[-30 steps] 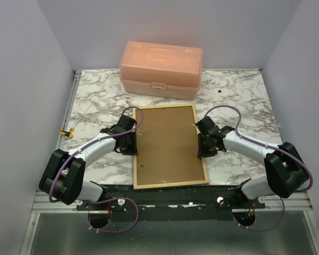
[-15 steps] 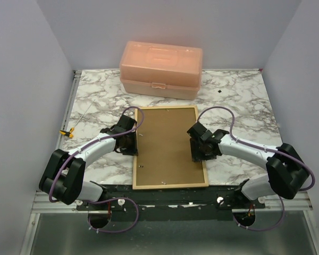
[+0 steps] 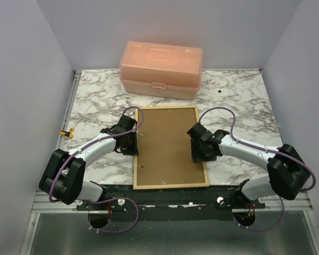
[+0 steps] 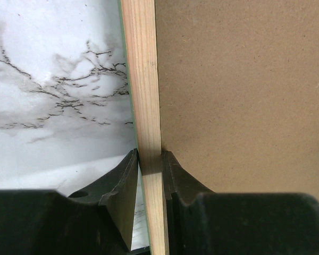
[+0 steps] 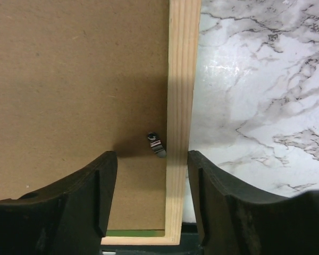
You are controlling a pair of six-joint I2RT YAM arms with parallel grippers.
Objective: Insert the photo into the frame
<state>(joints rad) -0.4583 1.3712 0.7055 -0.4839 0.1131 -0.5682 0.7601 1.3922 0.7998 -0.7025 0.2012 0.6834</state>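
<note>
frame (image 3: 170,185) pale wood; board (image 3: 167,143) brown; table (image 3: 95,101) marbled

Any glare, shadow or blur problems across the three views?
Top view: even light, sharp, mild sheen on the marble table. Left wrist view: marble washes out near white; the left tool is dark with little detail, the frame grain crisp. Right wrist view: a soft shadow falls on the backing board around the metal clip, near the right tool.
</note>
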